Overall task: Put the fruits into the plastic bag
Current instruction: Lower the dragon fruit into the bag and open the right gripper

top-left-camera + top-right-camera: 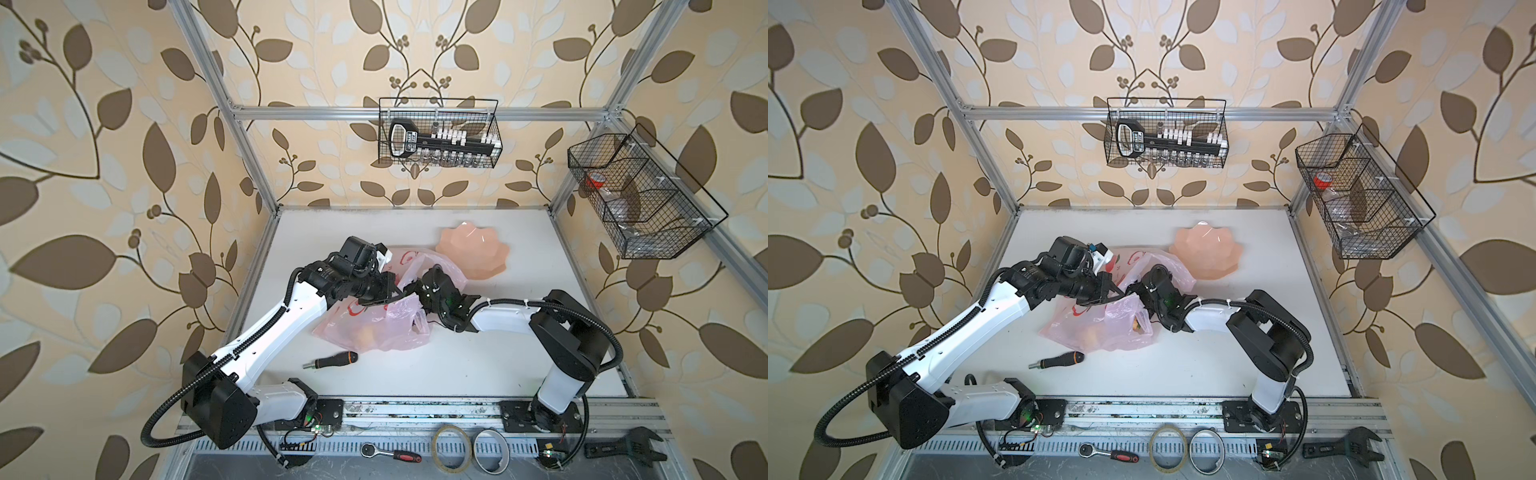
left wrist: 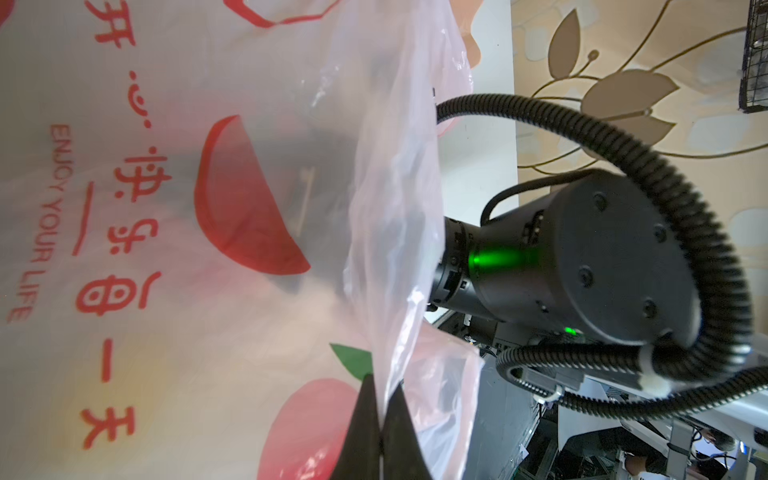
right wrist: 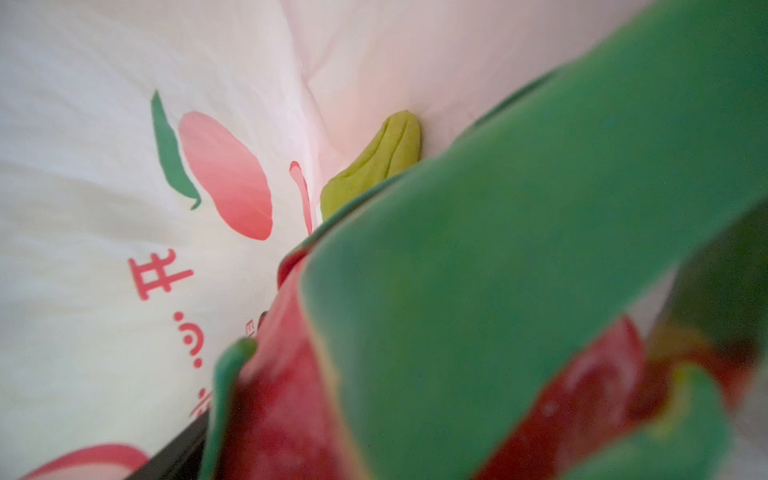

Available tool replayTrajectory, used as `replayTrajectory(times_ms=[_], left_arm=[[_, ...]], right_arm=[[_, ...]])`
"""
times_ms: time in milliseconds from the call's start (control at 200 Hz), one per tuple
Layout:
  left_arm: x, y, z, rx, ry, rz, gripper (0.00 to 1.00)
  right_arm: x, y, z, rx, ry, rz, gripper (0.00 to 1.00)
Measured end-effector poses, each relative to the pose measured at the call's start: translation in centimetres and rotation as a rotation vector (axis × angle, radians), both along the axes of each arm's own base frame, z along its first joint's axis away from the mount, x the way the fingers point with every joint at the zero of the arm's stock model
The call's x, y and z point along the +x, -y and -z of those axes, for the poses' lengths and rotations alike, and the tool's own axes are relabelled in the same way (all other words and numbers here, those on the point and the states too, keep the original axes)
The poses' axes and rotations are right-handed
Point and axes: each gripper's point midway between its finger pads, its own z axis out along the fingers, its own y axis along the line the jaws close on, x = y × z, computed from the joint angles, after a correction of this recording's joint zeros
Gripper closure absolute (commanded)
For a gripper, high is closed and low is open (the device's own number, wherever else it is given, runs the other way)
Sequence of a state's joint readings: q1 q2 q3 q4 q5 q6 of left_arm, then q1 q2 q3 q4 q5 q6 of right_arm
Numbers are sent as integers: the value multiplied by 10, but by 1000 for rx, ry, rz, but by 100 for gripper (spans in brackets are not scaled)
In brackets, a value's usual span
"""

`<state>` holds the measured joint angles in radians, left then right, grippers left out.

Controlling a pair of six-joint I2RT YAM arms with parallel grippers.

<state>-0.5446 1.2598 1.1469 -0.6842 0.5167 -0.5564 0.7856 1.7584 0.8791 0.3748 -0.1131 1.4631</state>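
Left claw (image 1: 394, 291) first: it's clenched on the bag (image 1: 374, 328), pinching one lip of the mouth and holding it up off the table (image 1: 498, 357). In both top views the bag sprawls mid-table, its mouth toward the right and its belly toward the left. The right claw (image 1: 415, 286) pokes into that mouth from the right. Orange-yellow lumps (image 1: 1137, 326) show through the film. A plate (image 1: 473, 253) sits near the back edge and a screwdriver (image 1: 332, 359) lies toward the front.

Over to the left wrist view. The two dark fingers (image 2: 361, 415) are closed flat on a fold of film. The bag is pale pink and see-through, printed with red peaches and red lettering. It looks thin, limp and slick, so you'd want a deep bite at the rim or a handle. A shallow pinch will likely slide off.

Now the right wrist view, from inside the bag. The dragon fruit (image 3: 478, 270) fills the frame, with a red body and broad green scales. The jaws stand wide around it and it looks gripped between them. A yellow-green fruit (image 3: 374, 166) rests behind it against the film. The dragon fruit is bulky and probably light, and its scales look bendy. Hold it across the red body, not by a scale.
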Motion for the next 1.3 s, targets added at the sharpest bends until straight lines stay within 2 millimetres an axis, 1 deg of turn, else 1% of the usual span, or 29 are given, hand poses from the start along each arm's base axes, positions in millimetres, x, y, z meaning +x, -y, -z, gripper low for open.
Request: replayTrajectory(times_ms=[35, 85, 105, 235, 290, 455, 530, 715, 880, 1115, 1300], left_arm=[[0, 0, 0, 0, 0, 0, 100], [0, 0, 0, 0, 0, 0, 100], [0, 0, 0, 0, 0, 0, 100], [0, 0, 0, 1, 1, 0, 100], [0, 0, 0, 2, 1, 1, 100], [1, 0, 1, 4, 2, 0, 100], [1, 0, 1, 5, 2, -1, 100], [2, -1, 1, 10, 5, -5, 100], [3, -2, 2, 17, 8, -11, 100], [3, -3, 3, 23, 10, -15, 100], [3, -3, 3, 23, 10, -15, 100]], right_arm=[[-1, 1, 2, -9, -2, -3, 5], [-2, 2, 4, -24, -6, -8, 3], [-2, 3, 5, -29, -7, -10, 1], [-5, 5, 9, -55, -10, -25, 0], [-5, 5, 3, -53, 5, -31, 0], [-5, 1, -27, -3, 65, -50, 0], [-6, 0, -36, 10, 82, -60, 0], [-8, 1, -44, 23, 95, -69, 0], [-11, 8, -48, 28, 98, -65, 0], [-22, 18, -60, 36, 106, -65, 0], [-35, 32, -73, 26, 120, -73, 0]])
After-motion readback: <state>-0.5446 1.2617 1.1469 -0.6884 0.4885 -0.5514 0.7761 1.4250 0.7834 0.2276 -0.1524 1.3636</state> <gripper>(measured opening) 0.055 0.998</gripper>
